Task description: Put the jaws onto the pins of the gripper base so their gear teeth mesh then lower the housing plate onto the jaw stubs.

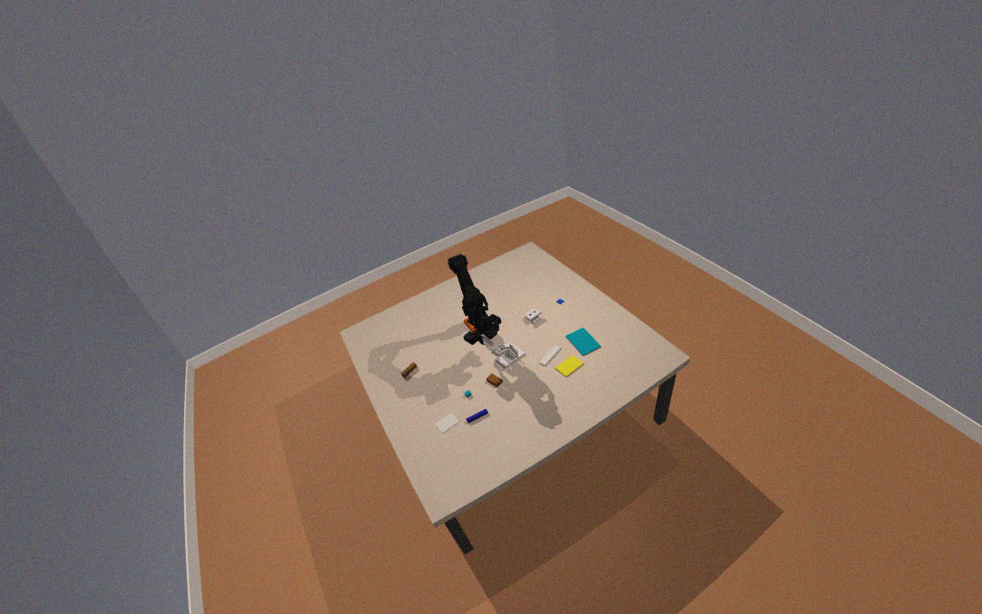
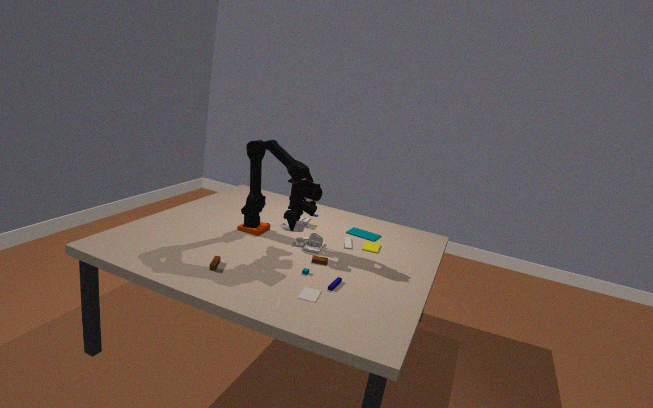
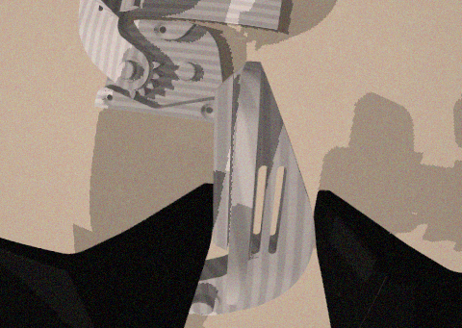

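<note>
Two brown blocks lie on the pale table [image 1: 403,458] [image 2: 166,253], and going left to right in the exterior view, the left brown block [image 1: 408,369] [image 2: 215,262] comes first, near the front edge. Next stands the black arm [image 1: 473,301] [image 2: 255,174] on its orange base plate [image 1: 469,324] [image 2: 254,230], reaching rightward and bending down. Its gripper [image 1: 488,343] [image 2: 292,228] [image 3: 266,199] is partly open, the fingers closed on either side of a ribbed, pale grey loose jaw [image 3: 289,208] with two slots. The gripper base [image 2: 298,242] [image 3: 207,85] sits just right of there on the table; one fitted jaw [image 1: 512,358] [image 2: 315,239] [image 3: 98,39] is on one pin, and the second pin [image 3: 189,71] is bare. Behind them is the housing plate [image 1: 533,314] [image 2: 306,219], off the assembly, with a small blue piece [image 1: 560,301] [image 2: 314,215] beyond. Toward the front are a teal cube [image 1: 468,394] [image 2: 305,271], a white square [image 1: 447,422] [image 2: 309,294], the right brown block [image 1: 493,379] [image 2: 319,260] and a navy bar [image 1: 476,416] [image 2: 334,283]. Farther right lie a white strip [image 1: 550,355] [image 2: 348,242], then a teal slab [image 1: 583,341] [image 2: 363,233] behind a yellow slab [image 1: 569,366] [image 2: 370,247]. Whether the loose jaw touches the gripper base cannot be told.
</note>
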`<action>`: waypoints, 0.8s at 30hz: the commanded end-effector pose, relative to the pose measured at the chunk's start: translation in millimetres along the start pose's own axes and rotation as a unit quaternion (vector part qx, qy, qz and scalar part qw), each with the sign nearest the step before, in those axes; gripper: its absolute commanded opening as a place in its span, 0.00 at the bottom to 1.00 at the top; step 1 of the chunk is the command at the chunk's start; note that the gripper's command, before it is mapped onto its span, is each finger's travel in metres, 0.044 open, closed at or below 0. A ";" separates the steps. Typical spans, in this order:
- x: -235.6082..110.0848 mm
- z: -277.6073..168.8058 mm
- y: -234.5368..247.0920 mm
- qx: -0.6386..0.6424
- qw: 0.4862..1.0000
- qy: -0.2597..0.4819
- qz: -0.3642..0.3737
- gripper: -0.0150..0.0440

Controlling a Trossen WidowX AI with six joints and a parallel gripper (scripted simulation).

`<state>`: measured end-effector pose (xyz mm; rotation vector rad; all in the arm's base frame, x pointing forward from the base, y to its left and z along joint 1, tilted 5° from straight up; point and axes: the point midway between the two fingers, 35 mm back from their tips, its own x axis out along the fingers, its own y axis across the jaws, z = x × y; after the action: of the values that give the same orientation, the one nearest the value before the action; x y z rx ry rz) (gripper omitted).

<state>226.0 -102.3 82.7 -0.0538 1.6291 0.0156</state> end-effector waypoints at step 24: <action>-1.8 19.9 4.4 -0.013 1.000 -0.001 0.003 0.48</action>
<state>234.2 -99.5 81.3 -0.0728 1.6352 0.0410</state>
